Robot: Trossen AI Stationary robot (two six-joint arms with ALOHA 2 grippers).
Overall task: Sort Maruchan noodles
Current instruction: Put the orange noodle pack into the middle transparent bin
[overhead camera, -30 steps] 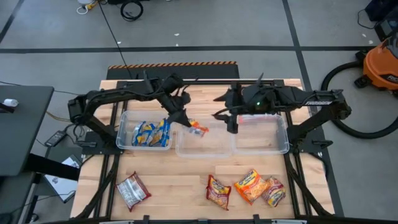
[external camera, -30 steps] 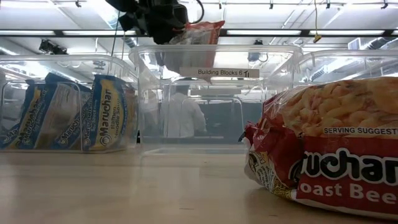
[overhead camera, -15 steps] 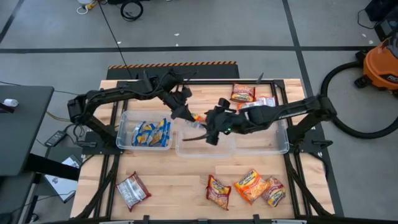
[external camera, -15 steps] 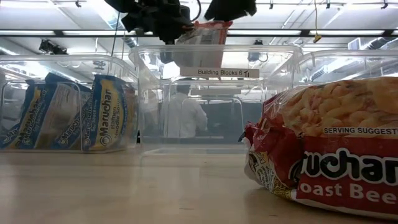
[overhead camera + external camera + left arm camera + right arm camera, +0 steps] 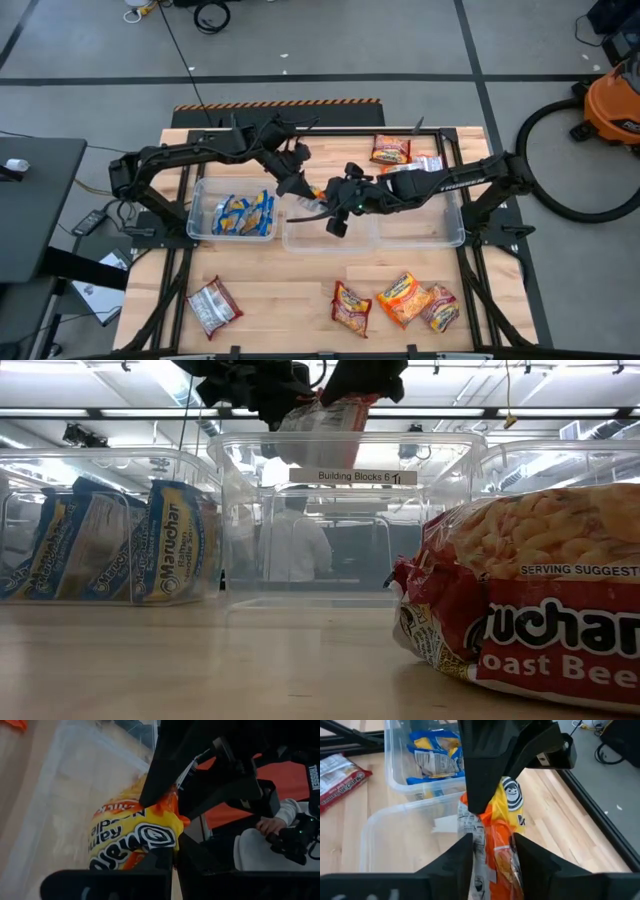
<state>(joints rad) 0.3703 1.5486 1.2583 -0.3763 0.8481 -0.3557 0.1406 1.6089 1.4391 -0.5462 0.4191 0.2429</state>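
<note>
An orange-yellow Maruchan packet (image 5: 318, 190) (image 5: 495, 835) hangs in the air over the middle clear bin (image 5: 330, 238). My left gripper (image 5: 300, 188) (image 5: 174, 860) is shut on it from the table's left. My right gripper (image 5: 328, 200) (image 5: 492, 855) has reached in from the right and is closing around the same packet. In the low view the packet (image 5: 325, 435) hangs under both dark grippers at the height of the bin's rim. Blue-and-white packets (image 5: 245, 212) lie in the left bin. My left gripper pinches the packet by one end edge (image 5: 167, 847) between its two nearly closed fingers, coming from the table's left. The packet is lifted clear and hangs over the middle bin. My right gripper has the packet's body (image 5: 487, 845) between its two fingers (image 5: 465, 857), one against each face, coming from the table's right and slanting down. The left gripper holds the end just beyond these fingers.
The right bin (image 5: 430, 228) stands beside the middle one. A red-and-silver packet (image 5: 212, 305) lies near the left near corner; several orange and red packets (image 5: 400, 298) lie near the near edge. Two packets (image 5: 392, 150) lie by the far edge. A person (image 5: 290, 545) sits behind the table.
My right arm has swung from over the right bin toward the table's left and brought its gripper onto the packet held by my left gripper. The left gripper and the packet have stayed almost in place over the middle bin.
</note>
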